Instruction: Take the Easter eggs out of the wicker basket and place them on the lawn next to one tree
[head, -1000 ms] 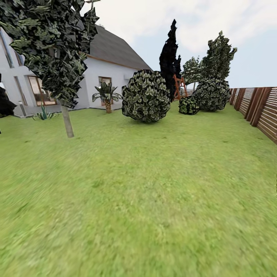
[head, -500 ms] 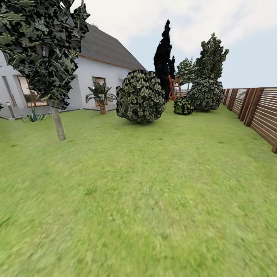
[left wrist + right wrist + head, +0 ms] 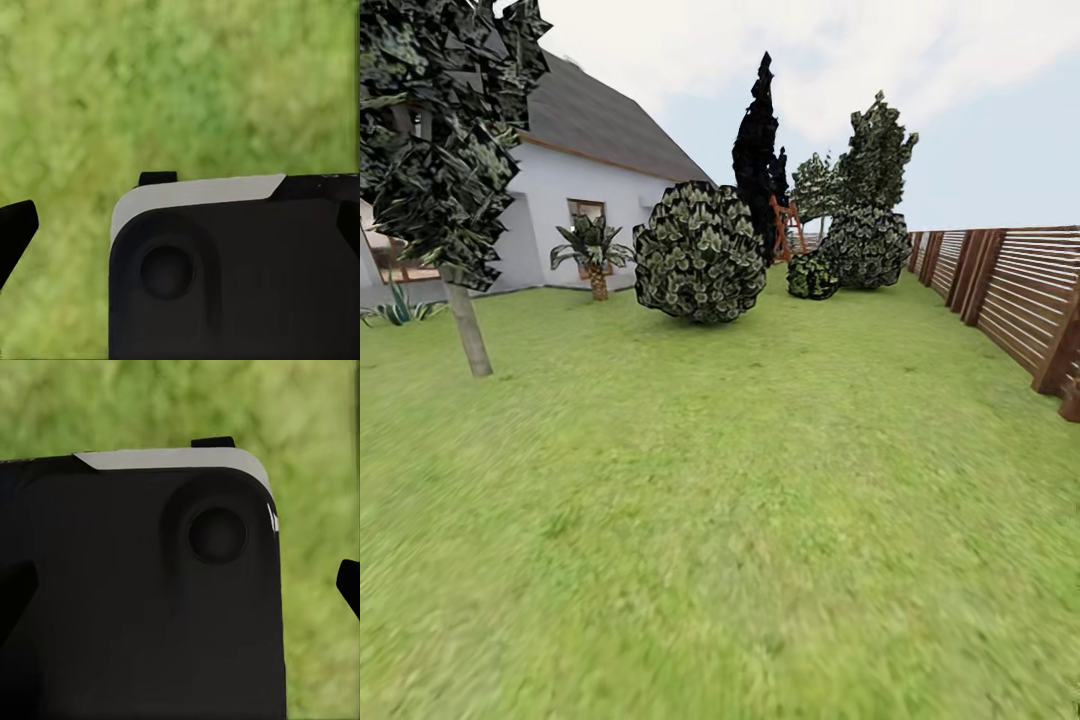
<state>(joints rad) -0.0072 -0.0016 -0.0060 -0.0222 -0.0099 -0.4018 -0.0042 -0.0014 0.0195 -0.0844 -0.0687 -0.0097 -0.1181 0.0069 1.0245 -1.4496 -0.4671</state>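
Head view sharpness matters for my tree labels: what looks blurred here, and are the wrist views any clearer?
Head view: near lawn smeared, tree, round bush and fence crisper. Both wrist views: grass soft, mottled, out of focus; dark robot body sharp-edged.

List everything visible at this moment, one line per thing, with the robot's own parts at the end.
lawn: one, mottled green, fills the foreground
tree: one, pale trunk, dark green crown, near left
black tree: one, all black, behind the round bush
round bush: one large, green and pale, centre
far bushes: a few, dark green, by the fence
palm-like plant: one, green, by the house
house: one, white walls, grey roof, left
fence: one, brown slats, right
left gripper: fingertips black, over grass, jaw state unclear
right gripper: fingertips black, over grass, jaw state unclear
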